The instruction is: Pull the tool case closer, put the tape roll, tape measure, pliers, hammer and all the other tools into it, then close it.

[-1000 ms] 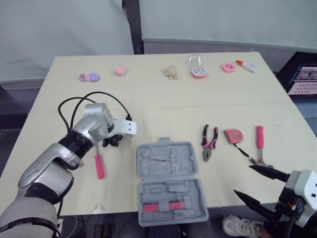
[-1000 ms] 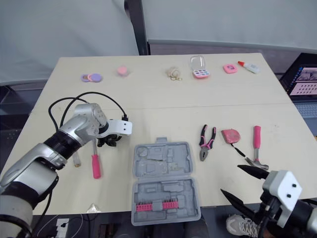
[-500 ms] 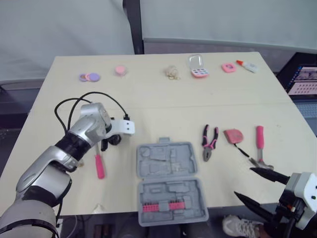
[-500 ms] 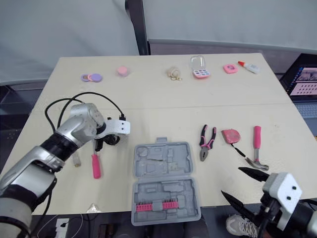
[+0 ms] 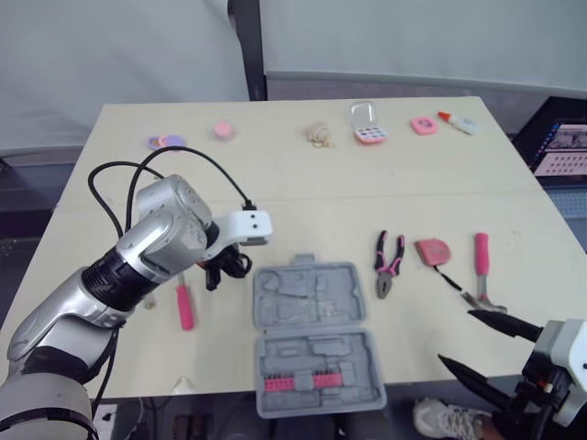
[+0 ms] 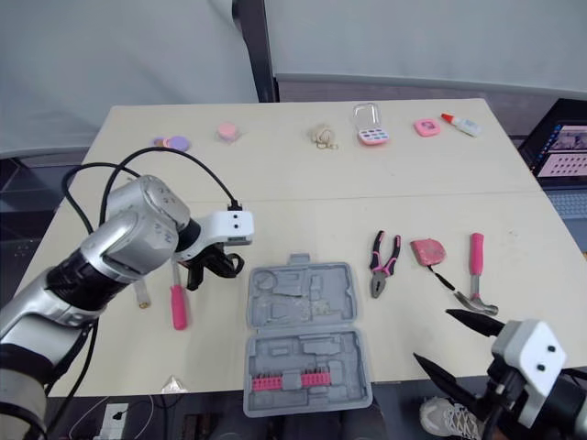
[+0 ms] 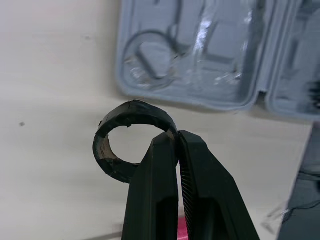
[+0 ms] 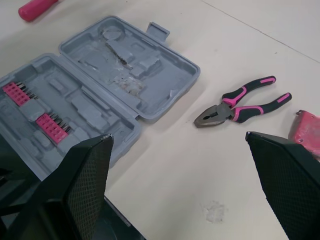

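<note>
Beside grey moulded tool case [image 5: 312, 304], left gripper [image 7: 175, 135] pinches black tape roll [image 7: 134, 109]; right gripper [image 8: 177, 136] spread wide.

My left arm [image 5: 138, 261] wore silver shells over black joints. A black cable [image 5: 223, 172] looped from it to a white wrist block [image 5: 249, 225]. My left hand [image 7: 176, 136] had two black tapered fingers [image 7: 155, 190], ribbed inside. My right hand [image 5: 457, 337] matched, behind a white block [image 6: 527, 353] with small dark dots.

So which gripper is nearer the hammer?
Right. The right gripper is open just short of the hammer, near its head; the left gripper, shut on the tape roll, is on the tool case's far side.
</note>
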Controlling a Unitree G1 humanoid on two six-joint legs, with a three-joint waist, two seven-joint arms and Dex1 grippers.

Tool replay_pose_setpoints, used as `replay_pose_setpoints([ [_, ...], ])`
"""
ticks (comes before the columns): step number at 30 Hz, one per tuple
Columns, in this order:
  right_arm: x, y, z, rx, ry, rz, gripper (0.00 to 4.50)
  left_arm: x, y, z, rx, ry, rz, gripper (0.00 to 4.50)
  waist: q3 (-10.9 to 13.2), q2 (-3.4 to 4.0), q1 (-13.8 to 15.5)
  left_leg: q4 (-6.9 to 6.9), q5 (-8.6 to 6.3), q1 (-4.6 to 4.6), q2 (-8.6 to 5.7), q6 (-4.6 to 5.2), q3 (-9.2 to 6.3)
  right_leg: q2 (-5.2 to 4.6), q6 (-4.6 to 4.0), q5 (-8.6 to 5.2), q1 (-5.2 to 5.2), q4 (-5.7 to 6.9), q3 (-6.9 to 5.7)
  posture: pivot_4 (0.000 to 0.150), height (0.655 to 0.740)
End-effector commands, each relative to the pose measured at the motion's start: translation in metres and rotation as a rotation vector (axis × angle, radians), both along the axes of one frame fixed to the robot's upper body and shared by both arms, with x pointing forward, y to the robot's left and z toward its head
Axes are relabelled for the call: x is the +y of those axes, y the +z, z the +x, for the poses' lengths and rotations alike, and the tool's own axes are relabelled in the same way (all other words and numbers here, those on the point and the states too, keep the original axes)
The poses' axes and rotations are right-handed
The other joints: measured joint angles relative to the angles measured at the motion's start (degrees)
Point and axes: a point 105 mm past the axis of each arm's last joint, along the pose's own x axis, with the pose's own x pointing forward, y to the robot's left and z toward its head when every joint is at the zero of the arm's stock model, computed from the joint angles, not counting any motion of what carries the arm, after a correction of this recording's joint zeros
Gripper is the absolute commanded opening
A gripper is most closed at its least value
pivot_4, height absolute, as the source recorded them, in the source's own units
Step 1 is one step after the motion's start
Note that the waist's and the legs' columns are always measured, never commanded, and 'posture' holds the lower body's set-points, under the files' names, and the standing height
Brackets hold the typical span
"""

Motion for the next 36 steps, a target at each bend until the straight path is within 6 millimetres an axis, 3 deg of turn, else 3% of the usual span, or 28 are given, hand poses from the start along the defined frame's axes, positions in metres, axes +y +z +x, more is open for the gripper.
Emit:
replay_pose_setpoints([
  [1, 0.000, 0.008, -0.003, -0.014, 0.016, -0.015, 4.50, -0.011, 0.005, -0.002, -0.004, 0.015, -0.029, 0.03, 0.0, 0.00, 0.0, 0.00, 0.00, 0.00, 0.00, 0.00, 0.00, 0.00, 0.00, 0.00, 0.00, 0.00, 0.00, 0.150, 0.7400],
  [11, -0.003, 0.012, -0.009, 0.002, 0.011, -0.031, 4.50, -0.036, -0.012, -0.003, 0.015, -0.010, -0.057, 0.03, 0.0, 0.00, 0.0, 0.00, 0.00, 0.00, -0.02, 0.00, -0.02, -0.01, 0.00, 0.00, 0.00, -0.01, 0.08, 0.150, 0.7400],
  [36, -0.010, 0.025, -0.018, 0.023, -0.019, -0.067, 4.50, -0.044, -0.040, 0.008, 0.010, -0.003, -0.058, 0.03, 0.0, 0.00, 0.1, 0.00, 0.00, 0.00, -0.04, 0.00, -0.02, -0.02, 0.00, 0.00, 0.00, -0.03, 0.13, 0.150, 0.7400],
])
